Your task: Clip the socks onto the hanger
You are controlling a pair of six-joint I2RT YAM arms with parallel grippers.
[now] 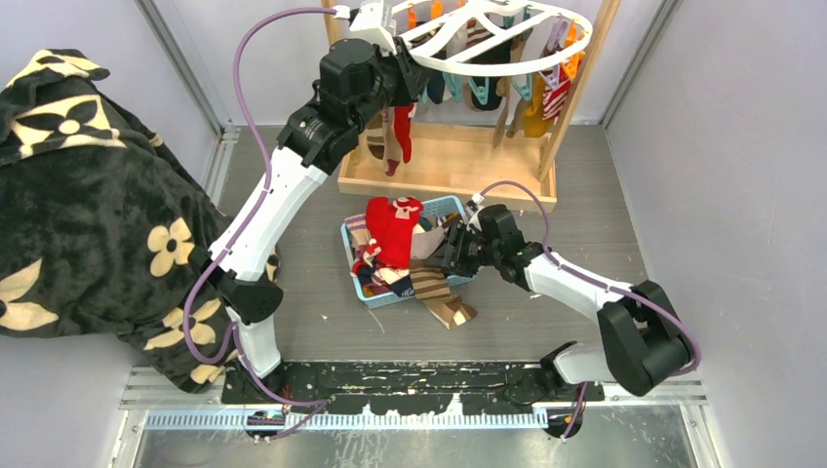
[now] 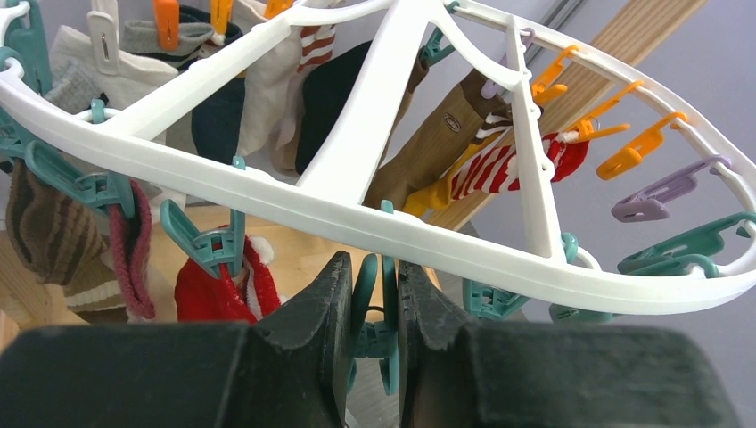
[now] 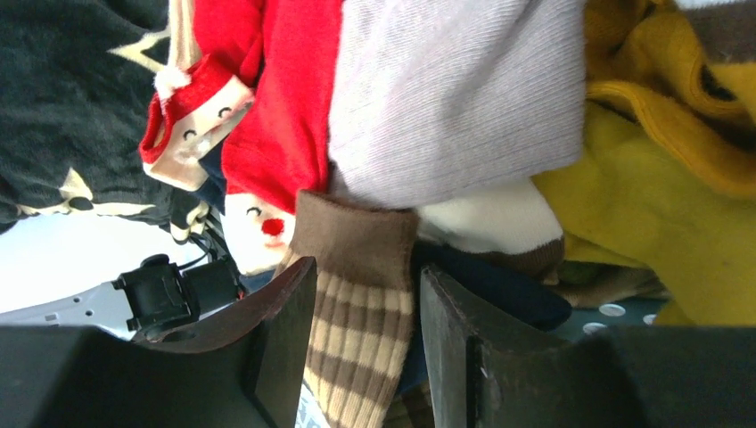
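The white oval hanger (image 1: pixel 507 66) hangs at the back on a wooden stand; several socks hang from its clips, among them a red one (image 1: pixel 402 136) and a red-and-white striped one (image 2: pixel 499 169). My left gripper (image 1: pixel 414 86) is up under the hanger's rim (image 2: pixel 357 209), shut on a teal clip (image 2: pixel 382 308). More socks are piled in the blue basket (image 1: pixel 447 204), with a red one (image 1: pixel 393 229) on top. My right gripper (image 1: pixel 452 250) is low at the basket, jaws open on either side of a brown-and-tan striped sock (image 3: pixel 365 312).
The wooden stand's base (image 1: pixel 449 180) sits just behind the basket. A big black floral blanket (image 1: pixel 88 195) fills the left side. A striped sock (image 1: pixel 441 297) spills over the basket's front onto the table. Grey walls close both sides.
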